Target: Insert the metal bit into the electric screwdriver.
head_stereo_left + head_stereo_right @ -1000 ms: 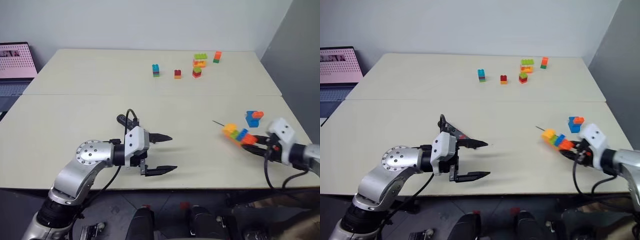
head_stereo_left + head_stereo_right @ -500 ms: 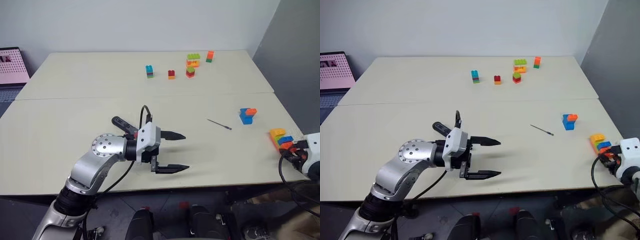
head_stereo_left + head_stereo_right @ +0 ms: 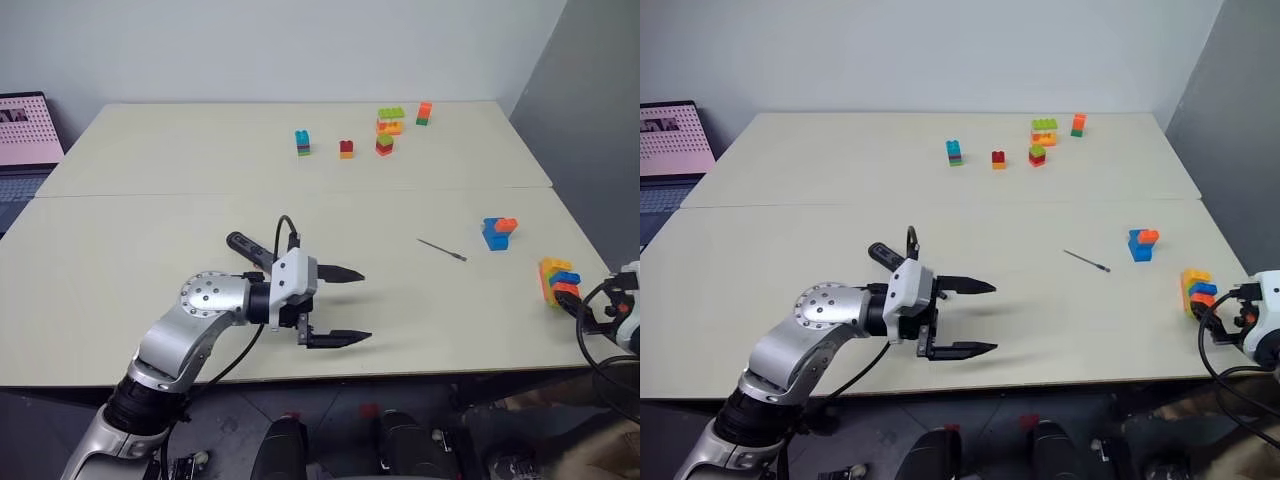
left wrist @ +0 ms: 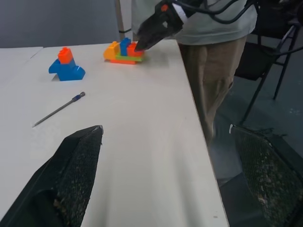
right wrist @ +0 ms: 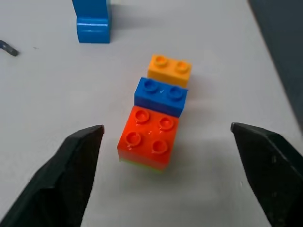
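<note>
The metal bit is a thin grey rod lying loose on the table right of centre, also seen as the bit ahead of my left fingers. The electric screwdriver, dark and slim, lies on the table just behind my left wrist, partly hidden by it. My left gripper hovers open and empty, pointing right, well short of the bit. My right gripper stands wide open at the table's right edge, with a stack of orange, blue and red bricks lying on the table between its fingers.
A blue and orange brick pile sits just right of the bit. Several small brick stacks stand at the far side. A laptop is at the far left. A person and a chair are beside the table's right end.
My right gripper carried the brick stack to the table's right edge, set it down and opened. The head camera shifted. My left gripper stayed put and open.
</note>
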Available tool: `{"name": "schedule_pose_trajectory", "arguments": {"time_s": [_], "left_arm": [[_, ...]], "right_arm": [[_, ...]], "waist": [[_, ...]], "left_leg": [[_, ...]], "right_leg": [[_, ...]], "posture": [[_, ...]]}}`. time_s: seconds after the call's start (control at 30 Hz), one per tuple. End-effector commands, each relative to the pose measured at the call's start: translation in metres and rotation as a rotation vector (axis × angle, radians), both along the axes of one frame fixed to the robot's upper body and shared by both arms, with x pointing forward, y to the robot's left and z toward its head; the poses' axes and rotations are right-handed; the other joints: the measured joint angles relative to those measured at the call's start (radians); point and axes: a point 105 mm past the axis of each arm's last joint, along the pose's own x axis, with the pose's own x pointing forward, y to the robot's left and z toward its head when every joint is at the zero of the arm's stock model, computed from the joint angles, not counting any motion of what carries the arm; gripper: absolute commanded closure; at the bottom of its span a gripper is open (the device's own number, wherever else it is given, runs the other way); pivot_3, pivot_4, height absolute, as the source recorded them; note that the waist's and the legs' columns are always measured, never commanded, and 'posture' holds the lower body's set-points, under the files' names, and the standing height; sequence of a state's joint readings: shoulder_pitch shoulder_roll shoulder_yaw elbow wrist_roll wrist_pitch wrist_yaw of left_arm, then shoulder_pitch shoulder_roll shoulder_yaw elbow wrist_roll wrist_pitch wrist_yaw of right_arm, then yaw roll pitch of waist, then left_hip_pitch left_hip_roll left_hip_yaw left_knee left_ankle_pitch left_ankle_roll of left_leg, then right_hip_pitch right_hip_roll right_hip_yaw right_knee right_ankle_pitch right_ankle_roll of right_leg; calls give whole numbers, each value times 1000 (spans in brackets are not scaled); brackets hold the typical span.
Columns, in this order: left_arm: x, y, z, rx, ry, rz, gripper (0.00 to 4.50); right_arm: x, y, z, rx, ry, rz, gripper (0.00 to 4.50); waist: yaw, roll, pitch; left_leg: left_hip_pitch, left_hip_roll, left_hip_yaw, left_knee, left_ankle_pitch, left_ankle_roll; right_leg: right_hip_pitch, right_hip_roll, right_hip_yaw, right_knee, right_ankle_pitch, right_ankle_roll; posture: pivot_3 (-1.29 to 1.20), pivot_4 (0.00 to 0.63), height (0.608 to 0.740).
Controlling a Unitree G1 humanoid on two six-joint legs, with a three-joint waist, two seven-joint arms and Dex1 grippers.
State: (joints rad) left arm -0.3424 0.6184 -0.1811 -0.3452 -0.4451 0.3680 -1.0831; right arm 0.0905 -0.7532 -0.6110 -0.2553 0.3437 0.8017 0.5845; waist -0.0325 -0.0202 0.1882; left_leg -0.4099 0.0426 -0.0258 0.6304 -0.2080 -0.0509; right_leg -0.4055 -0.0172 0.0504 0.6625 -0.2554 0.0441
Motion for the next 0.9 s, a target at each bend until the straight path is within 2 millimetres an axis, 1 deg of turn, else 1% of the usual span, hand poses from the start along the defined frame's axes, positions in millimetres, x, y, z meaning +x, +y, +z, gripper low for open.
{"name": "schedule_pose_trajectory", "arguments": {"time_s": [0.03, 0.07, 0.17, 0.2, 0.27, 0.3, 0.37, 0.47, 0.57, 0.67, 0.77, 0.9], "left_arm": [[24, 41, 17, 30, -78, 190, 0], [30, 48, 20, 37, -93, 226, 0], [38, 60, 25, 49, -116, 278, 0], [42, 73, 28, 80, -129, 308, 0], [46, 93, 30, 148, -135, 342, 0], [47, 103, 28, 212, -146, 342, 0], [49, 114, 24, 320, -173, 309, 0], [54, 115, 26, 419, -224, 235, 0], [58, 106, 28, 488, -262, 135, 0], [60, 97, 20, 638, -301, -30, 0], [65, 93, 14, 741, -308, -149, 0], [80, 93, 2, 877, -317, -249, 0]], "right_arm": [[-8, 39, 61, -170, -142, 311, 45], [-9, 50, 65, -167, -151, 377, 45], [-10, 70, 69, -152, -157, 485, 45], [-10, 91, 71, -140, -162, 588, 45], [-13, 121, 73, -129, -164, 740, 45], [-13, 134, 73, -119, -161, 803, 45], [-14, 150, 71, -97, -140, 882, 45], [-18, 169, 62, -78, -80, 987, 45], [-20, 183, 55, -78, -44, 1050, 45], [-20, 196, 51, -40, -34, 1071, 45], [-25, 202, 49, -21, -14, 1078, 45], [-29, 200, 47, -12, -16, 1051, 45]], "waist": [[-2, 1, 0], [-5, 1, 0], [-6, -3, 0], [-2, -3, 0], [-2, -5, 0], [-7, -5, 1], [-7, -5, 1], [6, -5, 1], [21, -5, 1], [23, -6, 1], [27, -6, 1], [27, -6, 1]], "left_leg": [[0, 0, 0, 0, 0, 0], [1, 1, 0, -1, 0, 0], [2, 3, -1, -1, 0, 0], [2, 3, -1, -1, 0, 0], [1, 2, 0, -1, 0, 0], [1, 2, 1, -1, 0, 0], [1, 3, 0, -1, 0, 0], [1, 3, 0, -2, 0, 0], [-4, 2, 0, -1, 0, 0], [-7, 2, 0, -1, 0, 0], [-8, 2, -1, -1, 0, 0], [-8, 2, -1, -1, 0, 0]], "right_leg": [[0, 0, 0, 0, 0, 0], [0, 1, 0, 0, 0, 0], [0, 3, -1, 0, 0, 0], [1, 3, -1, 0, 0, 0], [1, 2, -1, -1, 0, 0], [0, 2, 0, -1, 0, 0], [-1, 2, -1, -1, 0, -1], [-1, 2, -1, -2, 0, -2], [-2, 0, -3, -5, 0, -1], [-4, 0, -3, -6, 0, -1], [-4, 1, -4, -5, 0, -1], [-5, 2, -4, -5, 1, 0]], "posture": [[0, 150, 740], [0, 150, 740], [0, 150, 740], [0, 150, 740], [0, 150, 740], [0, 150, 740], [0, 150, 740], [0, 150, 740], [0, 150, 740], [0, 150, 740], [0, 150, 740], [0, 150, 740]]}}
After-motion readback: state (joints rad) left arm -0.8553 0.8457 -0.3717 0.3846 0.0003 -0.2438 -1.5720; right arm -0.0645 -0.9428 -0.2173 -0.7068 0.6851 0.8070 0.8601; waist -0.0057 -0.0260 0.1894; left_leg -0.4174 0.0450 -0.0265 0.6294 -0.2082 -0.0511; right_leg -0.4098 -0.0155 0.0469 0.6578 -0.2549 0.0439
